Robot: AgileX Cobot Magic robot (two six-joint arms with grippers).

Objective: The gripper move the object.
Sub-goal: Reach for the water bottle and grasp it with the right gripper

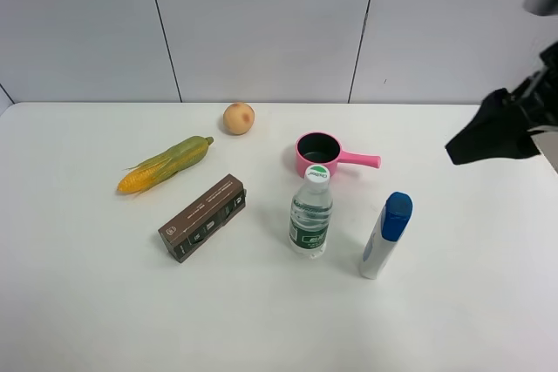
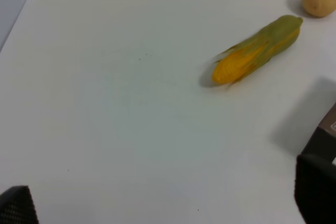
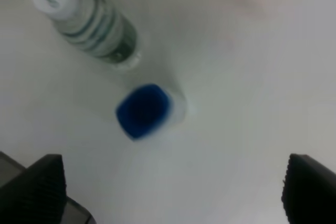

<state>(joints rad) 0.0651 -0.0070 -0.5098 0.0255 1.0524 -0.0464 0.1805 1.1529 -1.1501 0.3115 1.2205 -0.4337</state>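
1. Water bottle [image 1: 311,215]: small, clear, green label, white cap w/ green mark. Upright, approx. mid-table, just in front of the pink pot; in the exterior high view its cap overlaps the pot's near rim. Free-standing, nothing gripping it.
2. R gripper [image 3: 173,182]: black, raised off the table toward the right edge of the exterior high view, well apart from the water bottle. Jaws spread wide, nothing between them. Both fingers [image 3: 44,184] show at the frame corners in the wrist view. Blue-cap bottle sits below the gap, water bottle off to one side.
3. L gripper [image 2: 168,203]: jaws spread wide, holding nothing, bare table beneath. Does not show in the exterior high view.
4. White bottle w/ blue cap [image 1: 386,234]: upright, near the water bottle on its right, not touching.
5. Pink pot [image 1: 327,152]: small saucepan, dark inside, handle pointing right.
6. Brown box [image 1: 202,217]: long carton lying flat at an angle, left of the water bottle, apart from it.
7. Corn cob [image 1: 166,164]: yellow w/ green husk, lying flat, behind-left of the box.
8. Round fruit [image 1: 239,118]: tan-orange, near the back edge; type unclear.
9. Table [image 1: 87,302]: white, matte.
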